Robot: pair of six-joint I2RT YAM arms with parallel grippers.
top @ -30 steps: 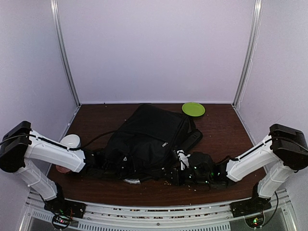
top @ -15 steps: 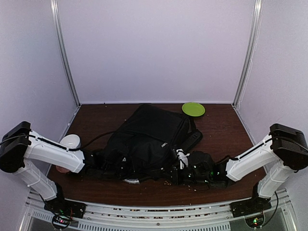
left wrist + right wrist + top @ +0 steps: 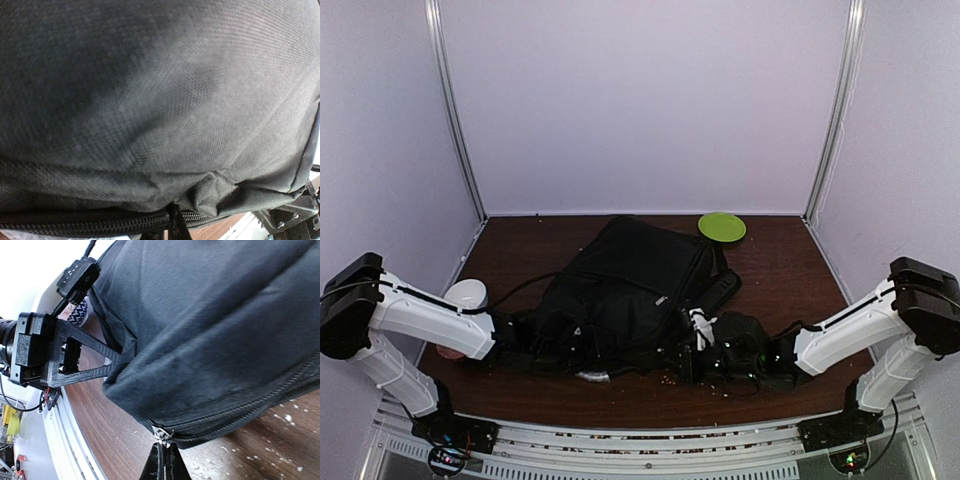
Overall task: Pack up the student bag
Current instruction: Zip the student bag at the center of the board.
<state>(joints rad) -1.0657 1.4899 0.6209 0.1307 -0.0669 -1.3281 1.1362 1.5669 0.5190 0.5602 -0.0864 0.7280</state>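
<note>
both hands hold the near edge of the large black fabric backpack (image 3: 630,285).
the right hand (image 3: 162,462), fingers pressed together, pinches the small metal zipper pull (image 3: 161,433) at the backpack's near right corner; the left hand (image 3: 105,369) is clamped on a fold of its fabric at the near left. the backpack lies flat in the middle of the dark brown wooden tabletop (image 3: 780,280), with a flat round green plate (image 3: 722,226) just beyond it at the far edge.

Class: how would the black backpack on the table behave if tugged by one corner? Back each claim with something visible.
Probably floppy: the student bag lies slumped on the table, its cloth visibly puckered. A tug would likely stretch one corner before the rest follows. Rolling or tipping seems unlikely; it lies low and wide.
</note>
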